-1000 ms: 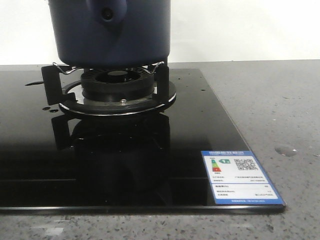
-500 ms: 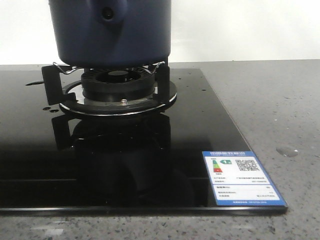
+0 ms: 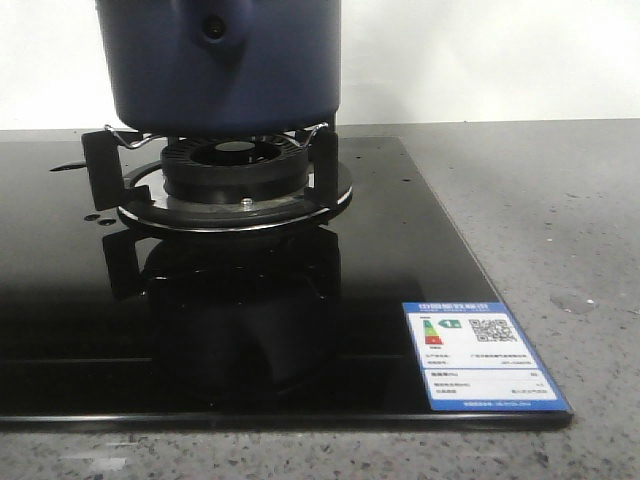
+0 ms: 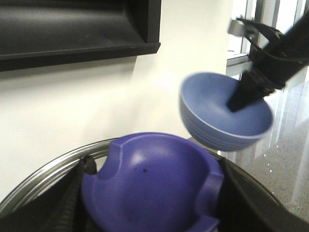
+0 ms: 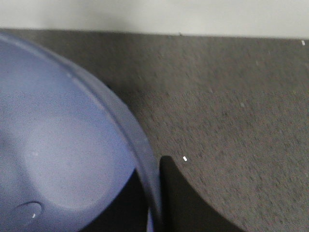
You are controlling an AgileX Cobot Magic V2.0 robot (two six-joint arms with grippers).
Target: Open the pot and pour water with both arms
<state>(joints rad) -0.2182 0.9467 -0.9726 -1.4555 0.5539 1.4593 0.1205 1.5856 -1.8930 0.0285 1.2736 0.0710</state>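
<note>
The grey speckled bench [image 3: 540,200] was seen spreading to the right and far side, with a glossy black hob [image 3: 250,330] laid on it. A blue-bordered energy label [image 3: 483,356] was stuck at the hob's near right corner. At the far left of the hob, a round burner [image 3: 236,172] was ringed by a black pot support [image 3: 215,165], and the dark navy pot [image 3: 222,60] was set on that support, its handle mount with the rivet hole turned toward the camera; its top was cut off by the frame.

In the left wrist view, a purple-blue knobbed lid [image 4: 152,183] with a metal rim was held between the fingers of the left tool [image 4: 152,193], which was clenched on it. Beyond the lid, a periwinkle bowl [image 4: 224,111] was seen blurred in the air, tilted, with one finger of the right tool [image 4: 251,89] inside it, clamped over its rim. In the right wrist view, the bowl's inner wall filled the left part, a dark finger [image 5: 186,203] lying just outside its rim.
</note>
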